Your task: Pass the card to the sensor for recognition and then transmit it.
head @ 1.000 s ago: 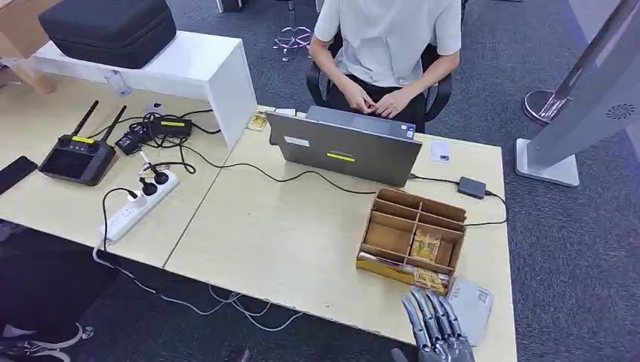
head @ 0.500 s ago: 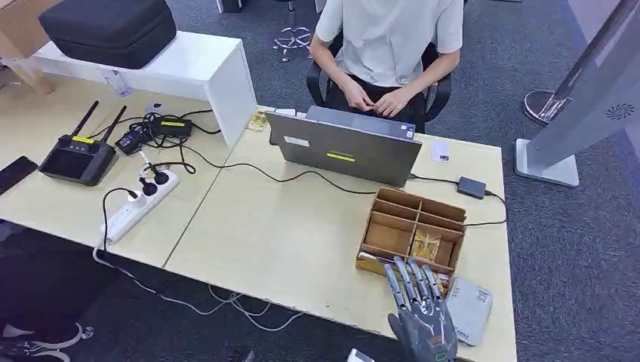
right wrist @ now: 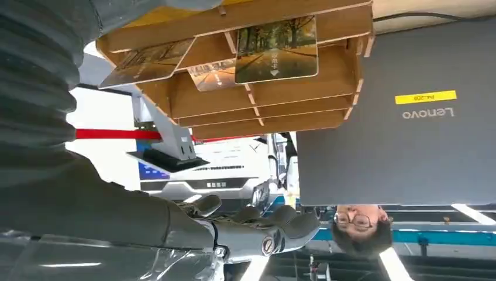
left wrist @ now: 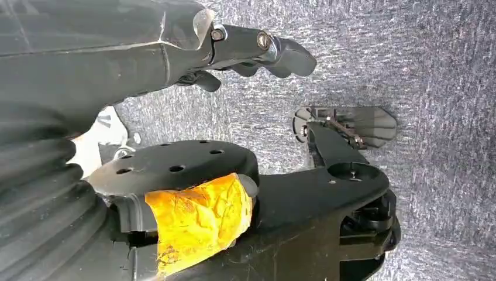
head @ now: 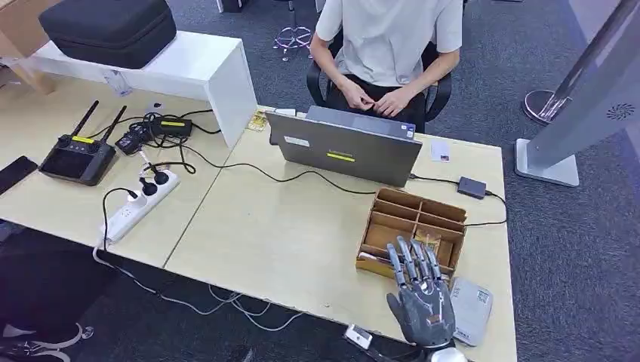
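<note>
A wooden divided box (head: 407, 215) stands near the table's right front corner. A picture card (head: 428, 243) stands in one of its compartments, and more cards line the front row (head: 371, 261). My right hand (head: 420, 292) hovers over that front row with fingers spread, holding nothing. A flat grey card sensor (head: 474, 308) lies just right of the hand. The right wrist view looks up at the box (right wrist: 263, 111) with a tree-scene card (right wrist: 278, 50) and two more cards (right wrist: 149, 61), my fingers (right wrist: 257, 231) apart from them. My left hand (left wrist: 263, 50) hangs over carpet, holding nothing.
A grey laptop (head: 343, 151) stands behind the box, and a person (head: 389, 45) sits at it. Cables, a power adapter (head: 471, 187), a power strip (head: 140, 204) and a remote controller (head: 78, 158) lie further left. A white stand (head: 200, 72) carries a black case.
My right hand has risen from the table's front edge and moved forward, so that it now covers the box's front row. Nothing else has moved.
</note>
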### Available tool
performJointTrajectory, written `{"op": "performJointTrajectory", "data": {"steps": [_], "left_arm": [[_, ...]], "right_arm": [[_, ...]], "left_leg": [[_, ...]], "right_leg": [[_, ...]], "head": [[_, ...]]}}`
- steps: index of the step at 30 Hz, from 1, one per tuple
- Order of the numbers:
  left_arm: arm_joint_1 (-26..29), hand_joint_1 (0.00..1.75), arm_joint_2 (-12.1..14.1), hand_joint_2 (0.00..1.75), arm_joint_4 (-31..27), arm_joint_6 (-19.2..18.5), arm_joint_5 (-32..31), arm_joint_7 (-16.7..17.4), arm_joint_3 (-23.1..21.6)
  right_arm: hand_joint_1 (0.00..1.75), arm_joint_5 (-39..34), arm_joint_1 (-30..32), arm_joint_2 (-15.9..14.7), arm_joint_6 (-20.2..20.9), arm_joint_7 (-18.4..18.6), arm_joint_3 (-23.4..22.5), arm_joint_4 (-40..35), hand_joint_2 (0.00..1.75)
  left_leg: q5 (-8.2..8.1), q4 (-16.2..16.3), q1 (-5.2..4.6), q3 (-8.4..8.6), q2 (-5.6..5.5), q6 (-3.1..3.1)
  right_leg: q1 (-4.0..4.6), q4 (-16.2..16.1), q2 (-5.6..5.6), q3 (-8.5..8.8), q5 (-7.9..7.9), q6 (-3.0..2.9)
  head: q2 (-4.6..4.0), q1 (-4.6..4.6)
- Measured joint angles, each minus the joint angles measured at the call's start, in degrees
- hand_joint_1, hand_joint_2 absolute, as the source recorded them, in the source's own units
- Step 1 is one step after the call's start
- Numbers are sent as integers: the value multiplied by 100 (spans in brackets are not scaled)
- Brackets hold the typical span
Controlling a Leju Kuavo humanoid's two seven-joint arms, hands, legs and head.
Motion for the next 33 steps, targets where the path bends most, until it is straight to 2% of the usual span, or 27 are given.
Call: {"op": "performJointTrajectory", "data": {"steps": [11, 19, 33], "left_arm": [[-1, 0, 4, 175, 0, -2, -28, 28, 0], [-1, 0, 20, 175, 0, 2, -61, 28, 0], [-1, 0, 31, 175, 0, 9, -81, 37, 0]], "right_arm": [[0, -17, 11, -11, 0, 144, -395, 242, 175], [0, -92, 52, -39, 0, 15, -863, 503, 175], [0, -76, 111, -39, -2, -33, -1023, 555, 175]], "left_leg": [[0, 1, 0, 1, 0, 0], [0, 1, 0, 0, 0, 0], [0, 1, 0, 0, 0, 0]], "right_leg": [[0, 0, 0, 0, 0, 0], [0, 0, 1, -1, 0, 0], [0, 0, 1, -1, 0, 0]], "head": [[0, 0], [0, 0], [0, 0]]}}
